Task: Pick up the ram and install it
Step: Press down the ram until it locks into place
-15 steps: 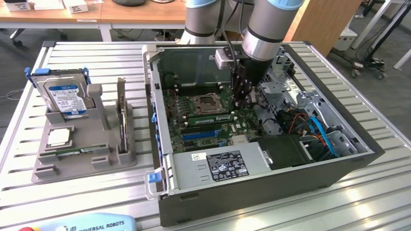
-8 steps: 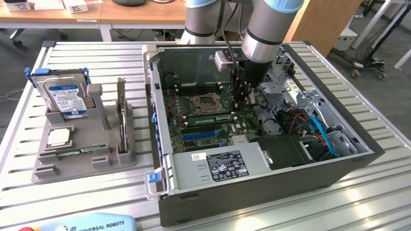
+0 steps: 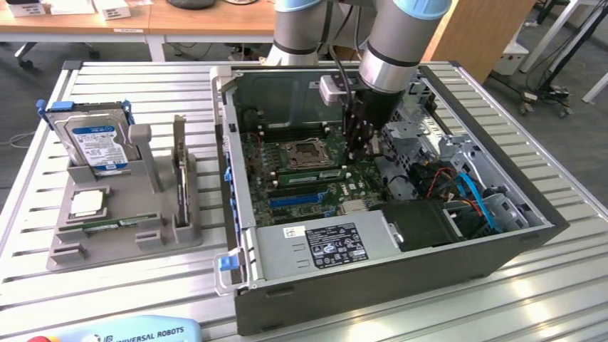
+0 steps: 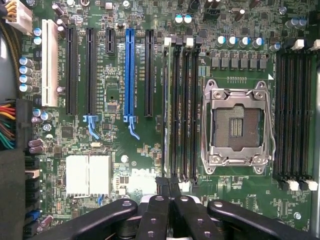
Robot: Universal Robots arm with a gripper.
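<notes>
Reached down into an open computer case [image 3: 380,285] of dark sheet metal, set on a ribbed aluminium table [image 3: 133,299]. Carried a claw [image 3: 359,148] of matte black jointed links, its fingertips [image 4: 162,186] pressed together with nothing clamped between them. Hung low over the glossy green board [image 3: 332,194], near a square steel-framed socket [image 4: 237,127] with a dark, finely pinned centre. Appeared to show the ram [image 4: 176,110] seated on edge in one of the long black plastic slots [image 4: 196,110] beside that socket, a thin flat strip seen from above, its near end just at the closed fingertips; could not tell whether touching. Elsewhere on the board, showed a finned silver heat sink [image 4: 89,175] and one smooth blue slot [image 4: 129,75] among black ones. Toward the exterior view's left, held on the table a grey moulded tray [image 3: 166,235] with a boxy hard drive [image 3: 95,146] upright in it and a square silver chip [image 3: 85,203] lying flat.
</notes>
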